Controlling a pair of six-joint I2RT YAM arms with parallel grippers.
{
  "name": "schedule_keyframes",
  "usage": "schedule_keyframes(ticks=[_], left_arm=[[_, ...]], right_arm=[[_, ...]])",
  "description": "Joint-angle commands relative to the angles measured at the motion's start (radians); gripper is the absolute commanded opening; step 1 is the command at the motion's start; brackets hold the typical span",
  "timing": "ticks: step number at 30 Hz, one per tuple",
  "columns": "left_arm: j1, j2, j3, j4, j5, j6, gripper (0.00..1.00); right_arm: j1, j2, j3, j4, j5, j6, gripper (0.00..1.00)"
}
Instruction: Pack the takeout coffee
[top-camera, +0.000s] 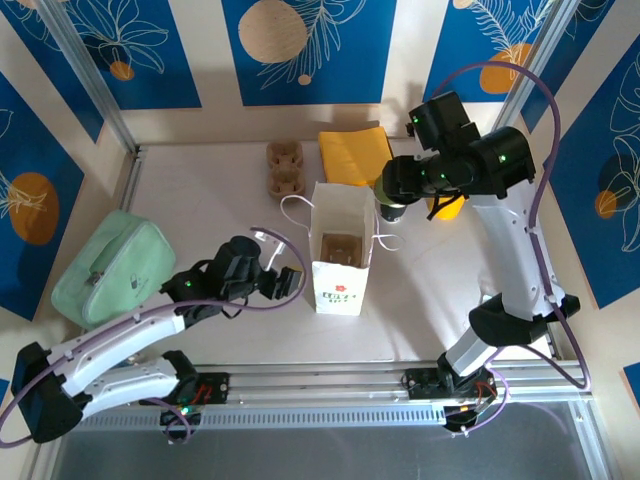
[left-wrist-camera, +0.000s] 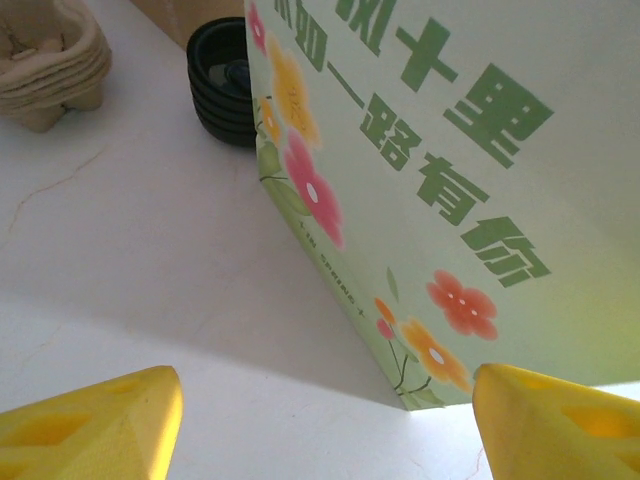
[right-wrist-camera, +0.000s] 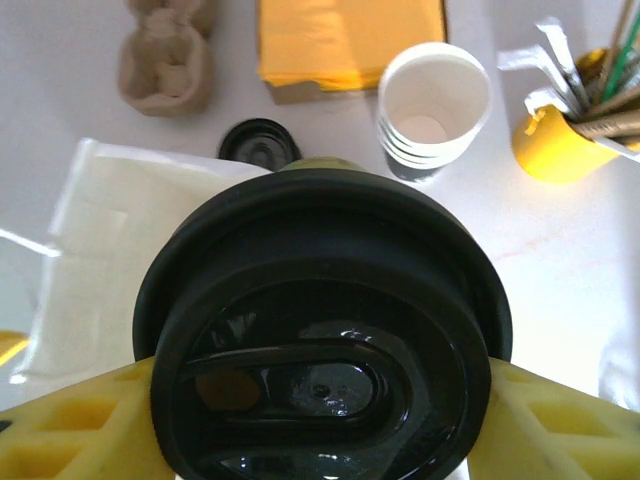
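The takeout coffee (right-wrist-camera: 320, 300) is a cup capped with a glossy black lid, and the lid hides its body in the right wrist view. My right gripper (right-wrist-camera: 320, 420) is shut on it, a yellow finger (right-wrist-camera: 70, 425) on each side. From above, the takeout coffee (top-camera: 390, 208) hangs just right of the open top of the white flowered paper bag (top-camera: 340, 280). A brown pulp carrier (top-camera: 340, 248) sits inside the bag. My left gripper (left-wrist-camera: 325, 430) is open, raised above the table at the bag's (left-wrist-camera: 450, 150) near left corner, holding nothing.
A stack of white cups (right-wrist-camera: 432, 105) and black lids (right-wrist-camera: 259, 142) stand behind the bag. Pulp trays (top-camera: 284, 166), yellow napkins (top-camera: 354, 155) and a yellow holder of stirrers (right-wrist-camera: 560, 140) line the back. A green pouch (top-camera: 112, 265) lies at the left.
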Motion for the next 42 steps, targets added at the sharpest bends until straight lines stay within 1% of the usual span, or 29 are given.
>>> schedule_keyframes(ticks=[1,4,8,14,20,25,31,36,42], left_arm=[[-0.035,0.029,0.004,0.069,-0.053,0.023,0.76],[-0.055,0.055,0.004,0.103,-0.065,0.022,0.76],[-0.079,0.091,0.010,0.136,-0.074,0.026,0.76],[-0.115,0.123,0.013,0.181,-0.080,0.033,0.76],[-0.150,0.168,0.020,0.223,-0.080,0.034,0.76],[-0.200,0.215,0.059,0.241,-0.121,0.047,0.75],[-0.226,0.255,0.086,0.253,-0.147,0.059,0.77],[-0.230,0.228,0.051,0.282,-0.142,0.076,0.78],[-0.233,0.208,0.036,0.274,-0.141,0.108,0.78]], right_arm=[[0.046,0.013,0.050,-0.153,0.006,0.028,0.59],[0.095,0.016,0.058,-0.153,-0.022,0.033,0.59],[0.163,0.004,0.017,-0.152,-0.041,0.051,0.59],[0.205,-0.020,-0.072,-0.151,-0.047,0.085,0.59],[0.241,-0.019,-0.118,-0.152,-0.049,0.106,0.59],[0.260,-0.007,-0.167,-0.152,-0.048,0.110,0.56],[0.267,0.009,-0.246,-0.154,-0.041,0.122,0.56],[0.266,0.035,-0.299,-0.152,-0.028,0.126,0.56],[0.265,0.084,-0.316,-0.151,-0.044,0.132,0.57]])
